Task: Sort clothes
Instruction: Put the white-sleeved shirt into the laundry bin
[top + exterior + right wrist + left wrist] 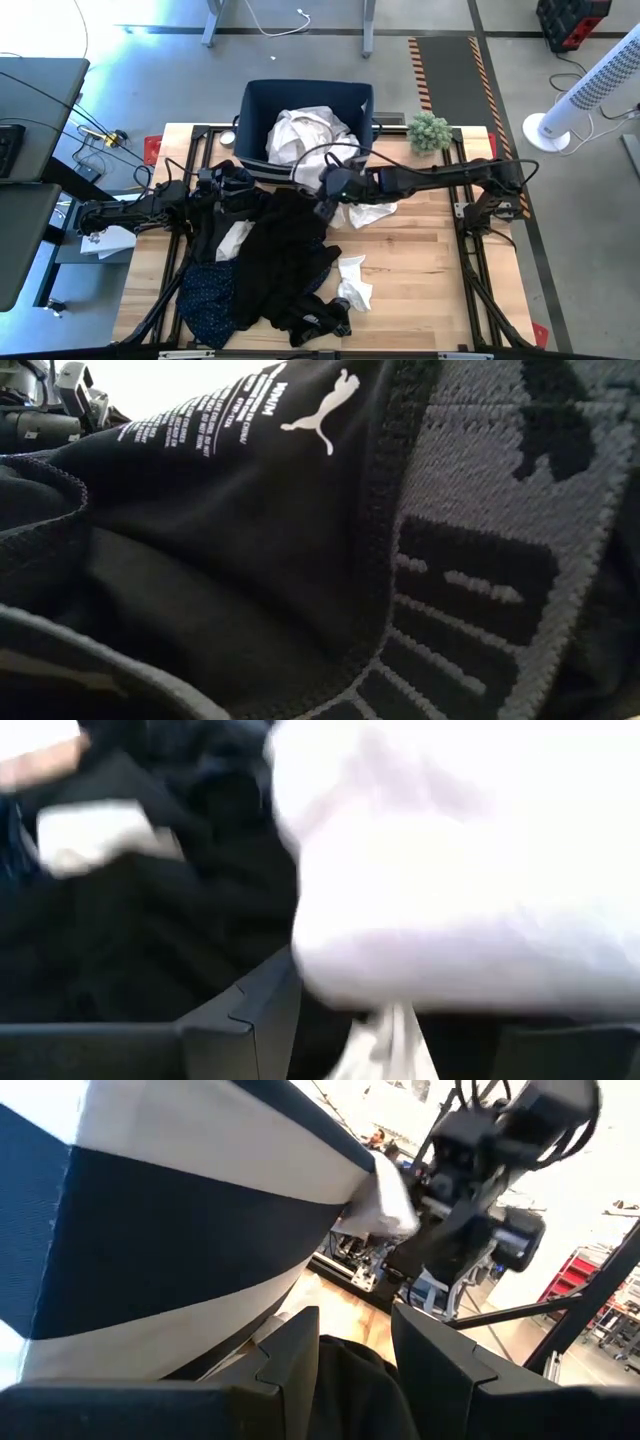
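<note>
A pile of black garments (pixel 285 255) lies mid-table. A navy speckled garment (pixel 205 295) lies at the near left, and small white pieces (pixel 352 282) lie at its right. My left gripper (pixel 236 188) is at the pile's far left end, shut on black cloth (pixel 352 1380), beside the striped navy bin (pixel 170 1230). My right gripper (pixel 328 192) is at the pile's far end, shut on a white garment (pixel 366 213), which fills the right wrist view (pixel 450 870). The low view shows only black cloth with a grey waistband (pixel 470 590). My left gripper pinches a bunch of the black garment (pixel 350 1370) between its two fingers. The fingers lie about level, reaching in from the table's left. Which part of the garment, I cannot tell. My right gripper pinches the white garment (pixel 392 1038) between its fingers. The cloth bulges in front of them and trails onto the table (pixel 372 214).
The navy bin (pixel 258 100) stands at the table's far edge with white clothes (pixel 305 130) inside. A small green plant (pixel 429 131) stands to its right. The two grippers are close together in front of the bin. Bare wood shows at the near right (pixel 430 280).
</note>
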Controlling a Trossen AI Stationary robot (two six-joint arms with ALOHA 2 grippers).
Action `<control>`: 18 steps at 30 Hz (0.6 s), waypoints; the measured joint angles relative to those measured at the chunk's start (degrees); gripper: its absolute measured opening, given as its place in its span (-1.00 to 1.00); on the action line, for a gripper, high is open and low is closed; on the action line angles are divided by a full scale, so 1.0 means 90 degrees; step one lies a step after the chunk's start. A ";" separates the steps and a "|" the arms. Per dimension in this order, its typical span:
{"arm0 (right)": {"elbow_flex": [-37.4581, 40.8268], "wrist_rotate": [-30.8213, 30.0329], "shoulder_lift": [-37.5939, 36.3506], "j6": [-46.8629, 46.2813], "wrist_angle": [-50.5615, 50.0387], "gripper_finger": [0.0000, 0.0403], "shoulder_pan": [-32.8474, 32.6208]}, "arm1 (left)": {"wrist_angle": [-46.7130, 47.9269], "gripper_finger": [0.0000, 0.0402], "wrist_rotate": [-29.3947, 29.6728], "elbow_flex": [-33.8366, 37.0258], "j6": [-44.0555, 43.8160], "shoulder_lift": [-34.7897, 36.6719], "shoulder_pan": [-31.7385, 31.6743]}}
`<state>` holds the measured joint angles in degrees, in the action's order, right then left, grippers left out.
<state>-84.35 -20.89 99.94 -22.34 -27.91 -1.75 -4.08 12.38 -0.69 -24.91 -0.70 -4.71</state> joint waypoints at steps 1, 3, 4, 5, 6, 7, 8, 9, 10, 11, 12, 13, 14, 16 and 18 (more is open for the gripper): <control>-0.0082 -0.0088 0.0000 0.0036 0.0093 -0.13 -0.0023 | -0.0002 -0.37 0.0000 0.0000 0.0000 0.0001 -0.0002; -0.0323 -0.0259 0.0000 0.0139 0.0236 -0.13 -0.0057 | 0.0000 -0.37 0.0000 0.0000 0.0000 -0.0001 -0.0002; -0.0448 -0.0361 -0.0008 0.0204 0.0256 -0.13 -0.0069 | 0.0000 -0.37 0.0000 0.0000 0.0000 0.0001 -0.0002; -0.0581 -0.0454 -0.0010 0.0308 0.0254 -0.13 -0.0073 | -0.0002 -0.37 0.0000 0.0000 0.0000 0.0000 -0.0001; -0.0730 -0.0540 -0.0010 0.0384 0.0233 -0.13 -0.0074 | -0.0002 -0.37 0.0000 0.0000 0.0000 0.0000 0.0000; -0.0887 -0.0627 -0.0008 0.0519 0.0222 -0.13 -0.0074 | -0.0002 -0.37 0.0000 0.0000 0.0000 0.0000 0.0000; -0.1049 -0.0697 -0.0007 0.0660 0.0224 -0.13 -0.0057 | -0.0002 -0.37 0.0000 0.0000 0.0000 0.0001 0.0000; -0.1238 -0.0774 -0.0007 0.0820 0.0229 -0.13 -0.0025 | -0.0002 -0.37 0.0000 0.0000 0.0000 -0.0001 -0.0002; -0.1411 -0.0879 -0.0008 0.0983 0.0244 -0.13 0.0012 | 0.0000 -0.37 0.0000 0.0000 0.0000 -0.0001 -0.0002; -0.1557 -0.0995 -0.0017 0.1131 0.0264 -0.13 0.0065 | 0.0000 -0.37 0.0000 0.0000 0.0000 0.0000 -0.0001; -0.1683 -0.1153 -0.0022 0.1217 0.0242 -0.13 0.0133 | -0.0002 -0.37 0.0000 0.0000 0.0000 -0.0001 0.0000; -0.1779 -0.1389 -0.0022 0.1220 0.0151 -0.13 0.0209 | -0.0001 -0.37 0.0000 0.0000 0.0000 0.0001 -0.0002; -0.1845 -0.1639 -0.0022 0.1120 0.0020 -0.13 0.0300 | 0.0000 -0.37 0.0000 0.0000 0.0000 -0.0001 -0.0002; -0.1963 -0.1991 -0.0014 0.0718 -0.0367 -0.13 0.0506 | -0.0002 -0.37 0.0000 0.0000 0.0000 0.0001 0.0000; -0.2186 -0.2022 -0.0007 0.0377 -0.0789 -0.13 0.0666 | -0.0002 -0.37 0.0000 0.0000 0.0000 0.0001 -0.0002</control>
<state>-104.03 -39.09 99.88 -18.94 -35.01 4.24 -4.10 12.38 -0.69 -24.91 -0.69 -4.73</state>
